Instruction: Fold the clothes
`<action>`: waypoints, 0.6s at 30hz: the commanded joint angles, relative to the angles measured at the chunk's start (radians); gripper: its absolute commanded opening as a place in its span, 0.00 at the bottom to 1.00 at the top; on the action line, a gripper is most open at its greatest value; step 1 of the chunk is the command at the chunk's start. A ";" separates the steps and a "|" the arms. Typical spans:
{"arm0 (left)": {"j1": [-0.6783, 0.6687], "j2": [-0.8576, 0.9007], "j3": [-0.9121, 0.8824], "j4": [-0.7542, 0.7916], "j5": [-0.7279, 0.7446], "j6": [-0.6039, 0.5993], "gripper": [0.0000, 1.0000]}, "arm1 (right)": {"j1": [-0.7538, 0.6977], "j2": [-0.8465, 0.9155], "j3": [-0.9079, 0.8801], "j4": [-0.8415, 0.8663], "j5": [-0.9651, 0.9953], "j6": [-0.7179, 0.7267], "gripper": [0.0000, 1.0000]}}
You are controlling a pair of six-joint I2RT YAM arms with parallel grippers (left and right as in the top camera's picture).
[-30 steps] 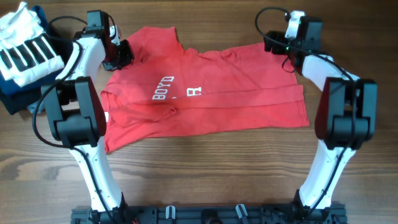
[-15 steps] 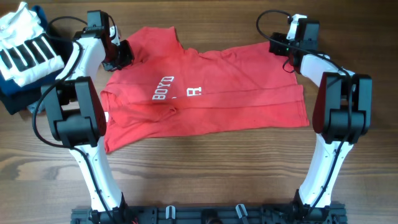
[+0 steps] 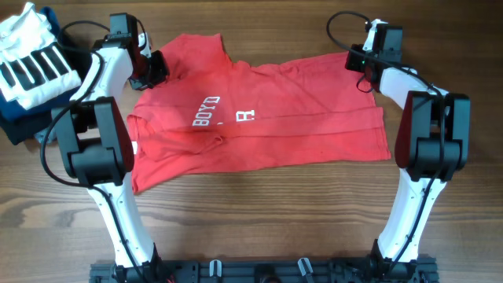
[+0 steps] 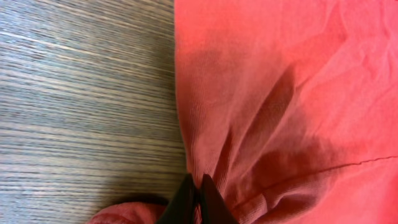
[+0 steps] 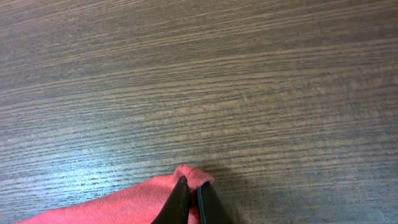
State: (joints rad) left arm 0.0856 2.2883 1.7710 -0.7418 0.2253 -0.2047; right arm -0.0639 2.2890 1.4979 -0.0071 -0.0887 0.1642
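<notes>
The clothes, a red T-shirt [image 3: 259,118] with white lettering, lie spread across the middle of the table in the overhead view. My left gripper [image 3: 157,71] sits at the shirt's far left edge, shut on a pinch of red fabric [image 4: 249,112]; its black fingertips [image 4: 208,202] meet around a fold. My right gripper [image 3: 354,61] is at the far right corner, shut on the shirt's corner [image 5: 189,177], which bunches up between the fingertips [image 5: 179,202]. In the right wrist view most of the shirt lies out of frame.
A white garment with black stripes [image 3: 31,67] lies in a navy bin at the far left edge. Both arm bases [image 3: 259,271] stand at the front of the wooden table [image 3: 259,212].
My right gripper has moved slightly right onto the shirt's far corner and closed from open to shut on it. The left gripper has stayed shut on the fabric.
</notes>
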 commanded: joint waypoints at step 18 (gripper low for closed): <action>0.091 -0.238 -0.010 -0.081 0.103 -0.012 0.04 | -0.078 -0.358 0.031 -0.411 0.118 0.017 0.04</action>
State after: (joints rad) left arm 0.1547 2.0975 1.7699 -0.7959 0.3134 -0.2081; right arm -0.1223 1.9850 1.5146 -0.3714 -0.0048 0.1791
